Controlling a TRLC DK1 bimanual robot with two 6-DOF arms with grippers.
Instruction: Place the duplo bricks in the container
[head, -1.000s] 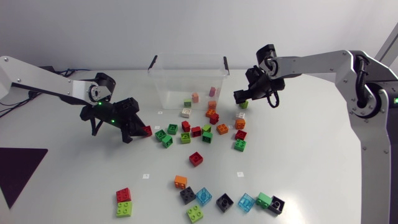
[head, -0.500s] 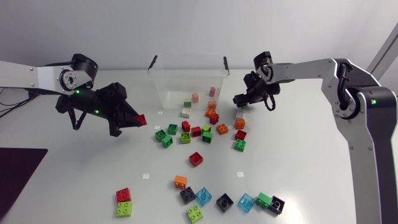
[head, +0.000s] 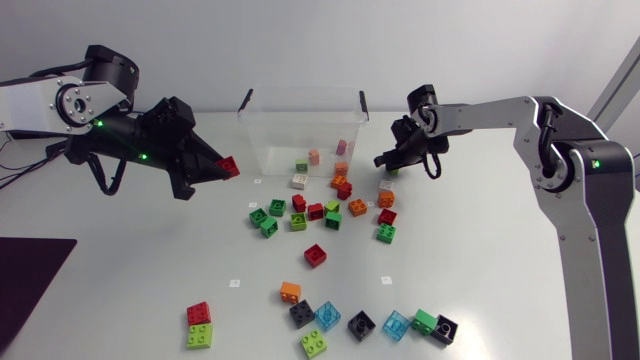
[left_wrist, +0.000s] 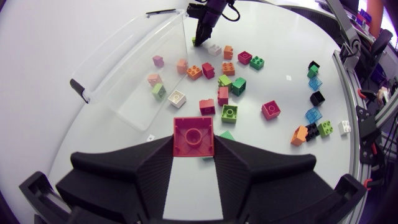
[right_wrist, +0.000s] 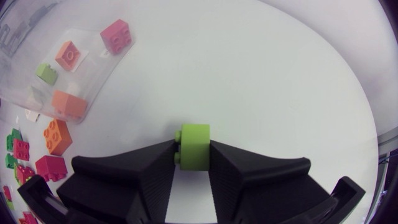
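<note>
Currently L jaws grip a red brick (left_wrist: 193, 136) above the desk (head: 150, 270), near the clear container (head: 262, 135). R jaws clench a lime brick (right_wrist: 193, 147) just beside it; other bricks (head: 316, 255) lie scattered, few inside.

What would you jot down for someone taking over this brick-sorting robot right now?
Left gripper: shut on a red brick, beside the container, not yet over it.
Right gripper: shut on a green brick, at the container's other side.
Done: a few bricks lie in the container.
To do: drop these two in, then collect the many loose bricks on the table, a cluster in front of the container and more along the near edge.
</note>
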